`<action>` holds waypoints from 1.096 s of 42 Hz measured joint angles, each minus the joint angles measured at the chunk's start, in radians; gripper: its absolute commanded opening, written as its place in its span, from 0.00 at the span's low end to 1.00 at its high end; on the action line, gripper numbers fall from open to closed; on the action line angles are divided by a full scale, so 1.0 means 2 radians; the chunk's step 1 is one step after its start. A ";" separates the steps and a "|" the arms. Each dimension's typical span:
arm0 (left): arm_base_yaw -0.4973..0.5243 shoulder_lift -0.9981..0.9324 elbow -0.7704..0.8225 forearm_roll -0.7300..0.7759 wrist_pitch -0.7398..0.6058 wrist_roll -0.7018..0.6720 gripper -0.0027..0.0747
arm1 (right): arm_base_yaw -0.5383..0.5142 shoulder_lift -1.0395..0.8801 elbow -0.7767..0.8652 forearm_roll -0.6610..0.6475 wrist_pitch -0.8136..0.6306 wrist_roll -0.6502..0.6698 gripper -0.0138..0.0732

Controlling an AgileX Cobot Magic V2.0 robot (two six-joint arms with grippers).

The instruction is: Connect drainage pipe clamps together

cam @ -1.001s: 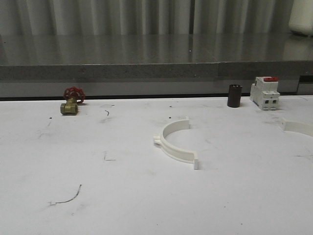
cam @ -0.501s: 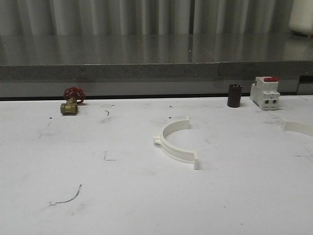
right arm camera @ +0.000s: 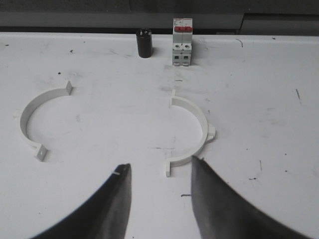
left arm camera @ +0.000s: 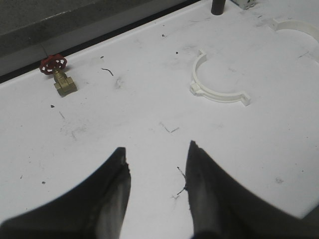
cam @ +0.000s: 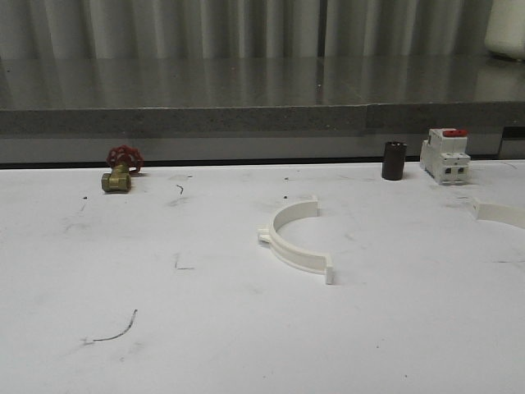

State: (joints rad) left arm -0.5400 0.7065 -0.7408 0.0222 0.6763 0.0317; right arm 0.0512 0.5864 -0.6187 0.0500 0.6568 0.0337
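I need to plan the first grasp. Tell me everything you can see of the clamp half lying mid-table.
The clamp half is a white semicircular band, plastic by its look, lying flat on the white table. Each end carries a small flat tab, and a little lug sticks out from the outer curve. Its opening faces right, toward the other half near the table's right side. Nothing touches it; both sets of jaws hang open, well clear. It looks whole and clean.

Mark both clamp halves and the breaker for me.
centre clamp half [cam: 289, 247], front view, on the curved band near its middle.
right clamp half [right arm camera: 197, 110], right wrist view, on the upper part of the arc.
breaker [cam: 445, 158], front view, on the white body below the red top.
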 measured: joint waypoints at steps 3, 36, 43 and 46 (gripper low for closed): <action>0.000 0.000 0.000 0.000 0.000 0.000 0.37 | 0.000 0.017 -0.008 0.000 0.012 0.000 0.65; 0.000 0.000 0.000 0.000 0.000 0.000 0.37 | -0.074 0.351 -0.211 -0.007 0.115 0.000 0.65; 0.000 0.000 0.000 0.000 -0.001 0.000 0.37 | -0.092 0.431 -0.235 -0.007 0.112 -0.006 0.65; 0.000 0.000 0.000 0.000 -0.001 0.000 0.37 | -0.093 0.462 -0.243 -0.007 0.104 -0.008 0.65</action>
State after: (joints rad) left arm -0.5400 0.7065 -0.7408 0.0222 0.6748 0.0317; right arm -0.1345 1.5106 -1.1039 0.0360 0.8650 0.0169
